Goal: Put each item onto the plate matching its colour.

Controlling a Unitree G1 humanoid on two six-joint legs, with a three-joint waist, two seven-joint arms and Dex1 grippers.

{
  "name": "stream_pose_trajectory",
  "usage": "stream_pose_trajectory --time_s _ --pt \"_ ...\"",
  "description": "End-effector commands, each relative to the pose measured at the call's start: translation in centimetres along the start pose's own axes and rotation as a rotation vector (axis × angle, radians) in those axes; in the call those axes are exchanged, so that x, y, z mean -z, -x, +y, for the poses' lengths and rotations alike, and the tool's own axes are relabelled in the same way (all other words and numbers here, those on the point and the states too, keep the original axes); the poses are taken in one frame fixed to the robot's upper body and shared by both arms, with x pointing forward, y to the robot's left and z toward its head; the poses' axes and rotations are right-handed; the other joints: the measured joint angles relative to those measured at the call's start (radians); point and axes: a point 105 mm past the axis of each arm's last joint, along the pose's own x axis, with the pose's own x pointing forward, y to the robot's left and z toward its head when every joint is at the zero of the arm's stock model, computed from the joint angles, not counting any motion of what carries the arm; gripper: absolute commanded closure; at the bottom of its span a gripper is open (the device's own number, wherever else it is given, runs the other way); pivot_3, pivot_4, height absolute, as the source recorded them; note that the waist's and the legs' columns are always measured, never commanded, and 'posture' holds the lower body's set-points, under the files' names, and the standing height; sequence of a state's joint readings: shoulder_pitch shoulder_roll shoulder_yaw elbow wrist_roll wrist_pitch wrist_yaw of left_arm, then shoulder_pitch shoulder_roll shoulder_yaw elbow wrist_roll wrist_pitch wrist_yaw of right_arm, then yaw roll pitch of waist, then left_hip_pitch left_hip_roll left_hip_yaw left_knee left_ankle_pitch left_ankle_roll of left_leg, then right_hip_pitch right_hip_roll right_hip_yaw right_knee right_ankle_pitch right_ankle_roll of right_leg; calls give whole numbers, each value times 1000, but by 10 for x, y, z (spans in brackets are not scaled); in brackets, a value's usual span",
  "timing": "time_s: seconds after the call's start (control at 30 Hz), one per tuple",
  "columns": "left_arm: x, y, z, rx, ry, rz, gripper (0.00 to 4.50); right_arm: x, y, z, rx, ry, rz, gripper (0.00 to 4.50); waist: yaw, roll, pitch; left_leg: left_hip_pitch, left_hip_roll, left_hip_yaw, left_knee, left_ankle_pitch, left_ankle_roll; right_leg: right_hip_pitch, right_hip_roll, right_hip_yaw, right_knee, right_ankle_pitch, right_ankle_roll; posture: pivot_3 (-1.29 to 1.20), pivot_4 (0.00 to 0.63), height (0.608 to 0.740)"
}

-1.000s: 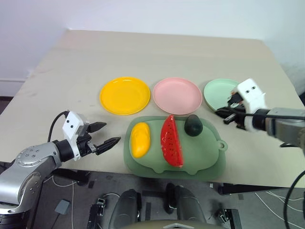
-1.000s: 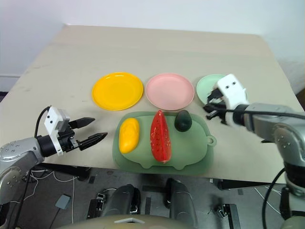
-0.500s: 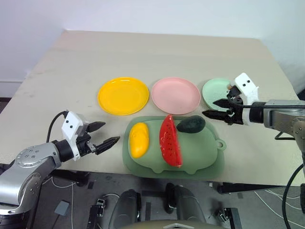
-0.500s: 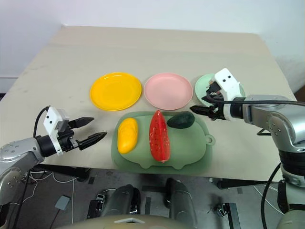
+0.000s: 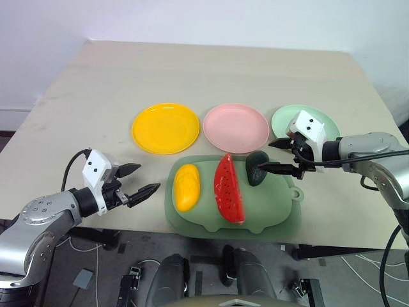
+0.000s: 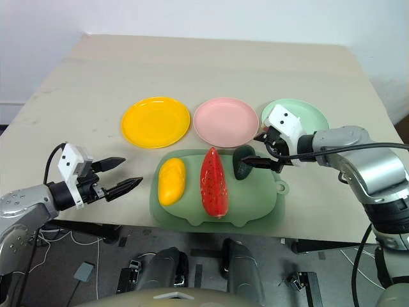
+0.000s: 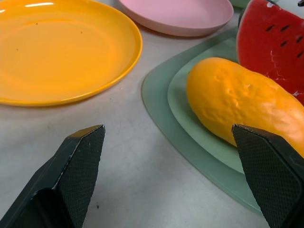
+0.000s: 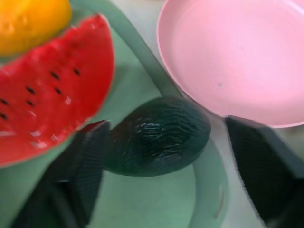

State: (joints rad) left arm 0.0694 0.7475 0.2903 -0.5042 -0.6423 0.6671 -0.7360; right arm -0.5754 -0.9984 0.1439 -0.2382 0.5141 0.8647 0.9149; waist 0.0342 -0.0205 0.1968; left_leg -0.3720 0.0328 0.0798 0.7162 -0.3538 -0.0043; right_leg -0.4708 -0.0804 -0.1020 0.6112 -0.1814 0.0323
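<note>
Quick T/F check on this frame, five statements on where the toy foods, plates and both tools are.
1. The dark green toy avocado lies on the sage-green rounded tray. True.
2. The red toy watermelon wedge sits on the round pink plastic plate. False: it is on the tray; that plate is bare.
3. The right tool is open beside the avocado. True.
4. The left tool holds the yellow-orange oval toy mango. False: it is open, short of the tray.
5. The round yellow plastic plate carries the mango. False: it carries nothing.
</note>
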Motion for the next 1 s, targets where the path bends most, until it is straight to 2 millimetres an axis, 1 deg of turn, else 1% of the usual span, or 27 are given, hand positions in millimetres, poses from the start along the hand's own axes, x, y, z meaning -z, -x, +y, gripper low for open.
stream_pose_trajectory --time_s 0.03,0.1,0.17,0.23,0.27,0.47,0.73,1.0 --pt "-8 3 -2 -7 -45 -22 0 -11 5 -5 20 6 -14 39 0 0 0 0 0 0 0 0 0 0 0 0 0 0 0 0 150 740" --pt "-8 4 -2 -10 -43 -23 0 -10 2 -11 66 -36 -7 39 -1 0 0 0 0 0 0 0 0 0 0 0 0 0 0 0 150 740" --pt "-7 4 -4 -11 -40 -22 0 -7 -3 -12 90 -130 3 39 0 0 0 0 0 0 0 0 0 0 0 0 0 0 0 0 150 740" --pt "-7 5 -4 -14 -38 -22 0 -4 -8 -6 80 -234 -1 39 1 0 0 0 0 0 0 0 0 0 0 0 0 0 0 0 150 740" --pt "-7 5 -4 -15 -37 -22 0 -5 -9 -3 75 -259 -2 39 2 0 0 0 0 0 0 0 0 0 0 0 1 0 0 0 150 740" --pt "-6 5 -5 -10 -33 -17 0 -1 -15 6 100 -344 15 39 3 0 0 -1 0 0 0 0 0 0 -1 0 1 0 0 0 150 740" --pt "-8 2 -3 -1 -39 -18 0 13 -27 7 145 -370 49 39 1 0 0 0 0 0 0 0 0 0 0 0 1 1 0 0 150 740" --pt "-9 2 -2 -2 -45 -17 0 14 -39 12 143 -378 42 39 -4 0 0 0 0 0 0 0 0 0 0 0 1 1 0 0 150 740"
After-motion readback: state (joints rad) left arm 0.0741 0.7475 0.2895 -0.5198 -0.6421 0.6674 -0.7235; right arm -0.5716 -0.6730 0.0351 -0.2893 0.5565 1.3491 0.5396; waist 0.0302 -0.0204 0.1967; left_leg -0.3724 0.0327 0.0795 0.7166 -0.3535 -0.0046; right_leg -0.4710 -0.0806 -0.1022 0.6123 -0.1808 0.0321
